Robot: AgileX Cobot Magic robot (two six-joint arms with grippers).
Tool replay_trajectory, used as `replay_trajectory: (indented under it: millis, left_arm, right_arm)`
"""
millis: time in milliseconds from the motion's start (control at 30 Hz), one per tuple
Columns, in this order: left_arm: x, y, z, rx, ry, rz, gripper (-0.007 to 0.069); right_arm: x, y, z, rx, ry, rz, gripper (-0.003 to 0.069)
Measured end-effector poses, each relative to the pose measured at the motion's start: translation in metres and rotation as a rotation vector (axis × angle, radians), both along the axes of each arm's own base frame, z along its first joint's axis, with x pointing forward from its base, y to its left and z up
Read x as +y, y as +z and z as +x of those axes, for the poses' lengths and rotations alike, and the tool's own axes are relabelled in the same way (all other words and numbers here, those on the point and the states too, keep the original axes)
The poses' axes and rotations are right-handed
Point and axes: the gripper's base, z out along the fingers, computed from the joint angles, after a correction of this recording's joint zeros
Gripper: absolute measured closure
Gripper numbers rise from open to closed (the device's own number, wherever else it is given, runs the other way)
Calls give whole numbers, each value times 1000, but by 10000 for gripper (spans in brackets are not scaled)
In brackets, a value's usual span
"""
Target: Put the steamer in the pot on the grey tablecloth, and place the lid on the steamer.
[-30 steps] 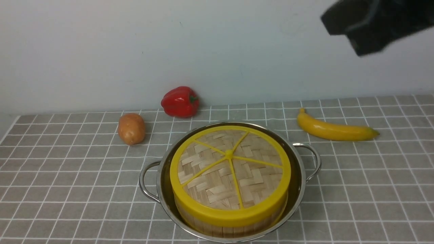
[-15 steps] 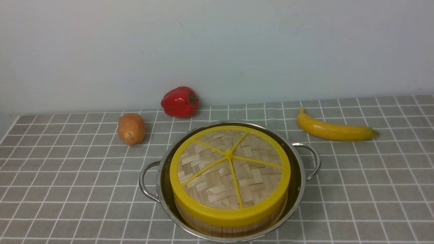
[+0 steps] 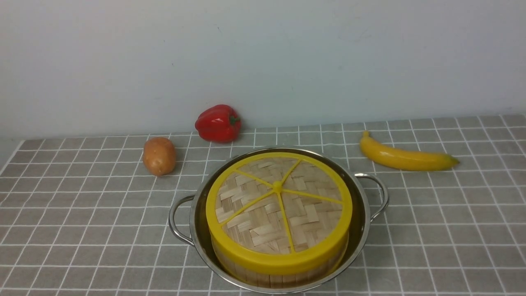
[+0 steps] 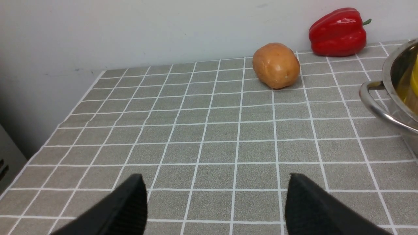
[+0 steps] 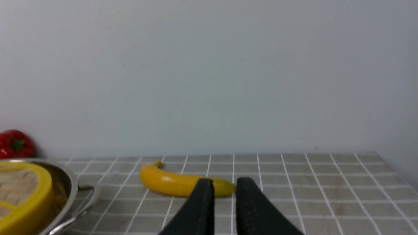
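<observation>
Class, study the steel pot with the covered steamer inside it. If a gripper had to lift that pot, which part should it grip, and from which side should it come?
Grip a looped wire handle of the pot, coming down from above. The two loops stick out clear of the rim on opposite sides, thin enough for jaws to close on, while the steamer and lid fill the inside. One arm per handle would probably keep it level.

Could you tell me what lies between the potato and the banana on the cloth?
In the front view, the pot sits between the potato and banana.
</observation>
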Motion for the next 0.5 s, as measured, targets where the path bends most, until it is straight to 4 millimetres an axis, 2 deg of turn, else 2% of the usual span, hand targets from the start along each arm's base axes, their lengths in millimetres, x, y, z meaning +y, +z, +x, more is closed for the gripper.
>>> replay_trajectory:
  millis: [333, 500]
  left_arm:
    - [0, 0, 0, 0, 0, 0, 99]
    - [0, 0, 0, 0, 0, 0, 99]
  right_arm:
    - [-1, -16, -1, 164, -10, 24, 474]
    - [-1, -16, -1, 171, -11, 25, 461]
